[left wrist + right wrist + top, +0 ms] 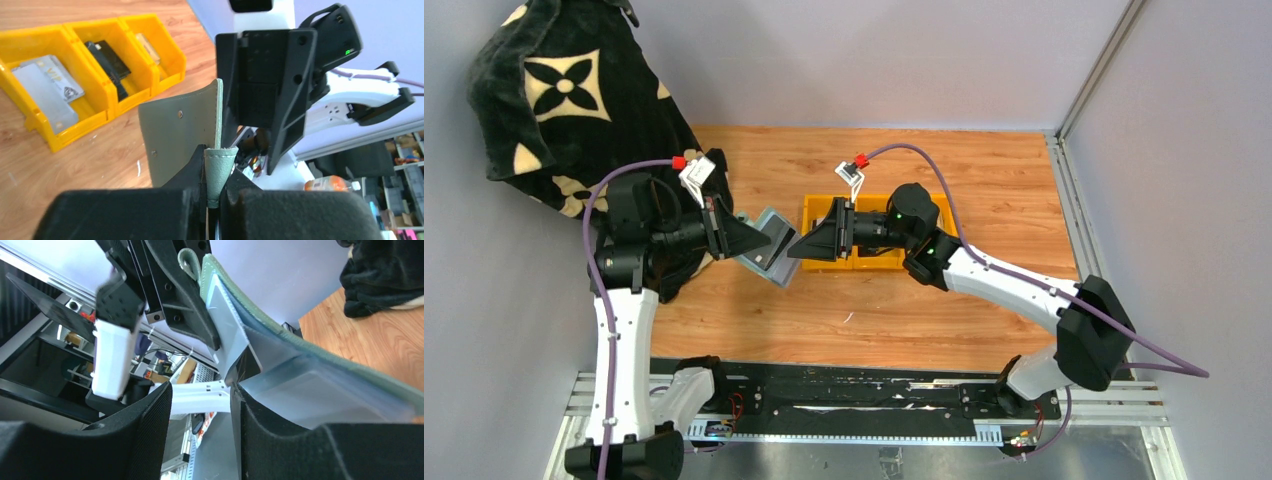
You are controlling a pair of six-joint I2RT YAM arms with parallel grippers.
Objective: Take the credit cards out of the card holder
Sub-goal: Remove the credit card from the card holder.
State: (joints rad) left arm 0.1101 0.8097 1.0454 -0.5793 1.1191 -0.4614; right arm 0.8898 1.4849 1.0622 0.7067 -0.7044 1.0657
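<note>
My left gripper [749, 242] [215, 165] is shut on the rounded snap tab of the sage-green card holder [769, 252] [175, 132] and holds it open above the table. My right gripper [796, 247] [200, 395] faces it from the right, open, with nothing between the jaws. Its right finger [280, 440] rests against the holder's clear plastic sleeves [320, 390]. A whitish flat sleeve or card [227, 320] shows inside; I cannot tell which. Two grey credit cards [47, 85] lie in the left compartment of the yellow bin.
The yellow three-compartment bin [820, 206] [65, 137] stands right behind my right gripper. Small black objects lie in its middle compartment and a narrow tan object [146, 46] in the third. A black patterned cloth [574, 100] is heaped at the back left.
</note>
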